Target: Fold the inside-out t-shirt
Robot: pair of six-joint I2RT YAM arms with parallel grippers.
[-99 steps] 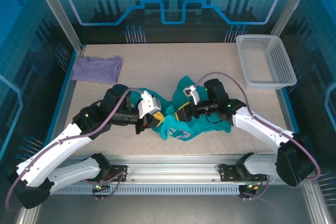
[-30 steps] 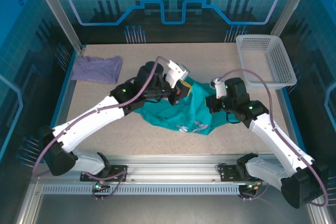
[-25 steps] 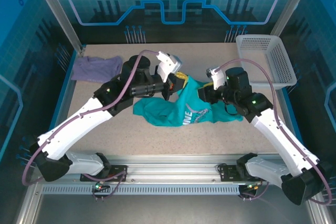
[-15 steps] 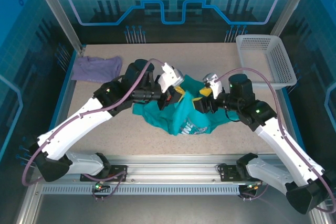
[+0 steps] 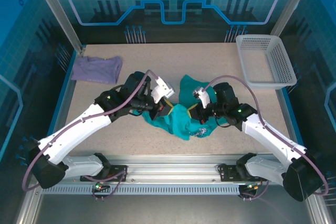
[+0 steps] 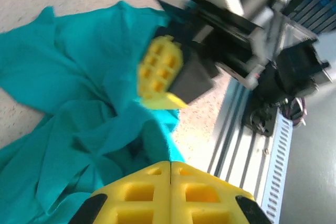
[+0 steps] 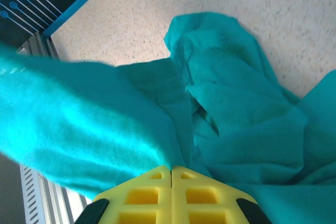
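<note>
top external: left claw (image 5: 164,109), right claw (image 5: 195,113) drawn closer; t-shirt (image 5: 181,125) bunched.

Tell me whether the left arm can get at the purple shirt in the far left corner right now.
Probably yes: bare table lies between the left gripper and the purple shirt. But that gripper is shut on the teal t-shirt, so it would have to let go first.

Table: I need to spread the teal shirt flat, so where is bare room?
Widest bare table is the far strip between the lavender shirt and the basket. A smaller patch lies between the basket and the right arm. Crowded: the centre, where the left pincer and right pincer grip the bunched t-shirt.
</note>
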